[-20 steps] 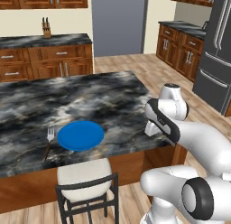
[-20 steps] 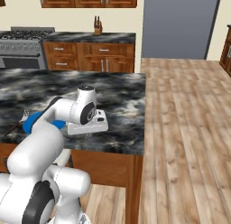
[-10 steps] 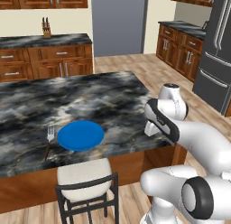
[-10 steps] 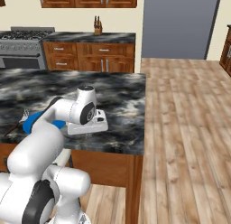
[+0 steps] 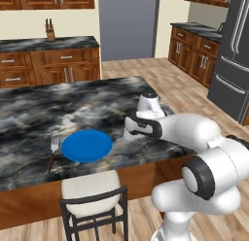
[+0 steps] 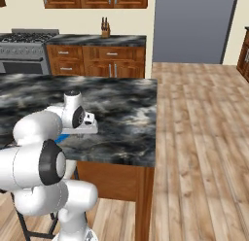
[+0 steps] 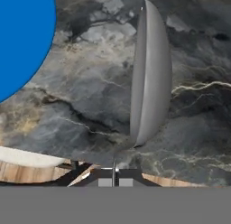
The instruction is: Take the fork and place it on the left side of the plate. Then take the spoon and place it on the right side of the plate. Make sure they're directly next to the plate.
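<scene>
Gripper clamped on spoon, held on edge above bare counter right of plate, arm low.

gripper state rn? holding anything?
Gripper: shut on the small all-silver spoon, pinching its thin handle; the oval bowl stands edge-on above the dark marbled counter, beside the round bright blue plate.
</scene>
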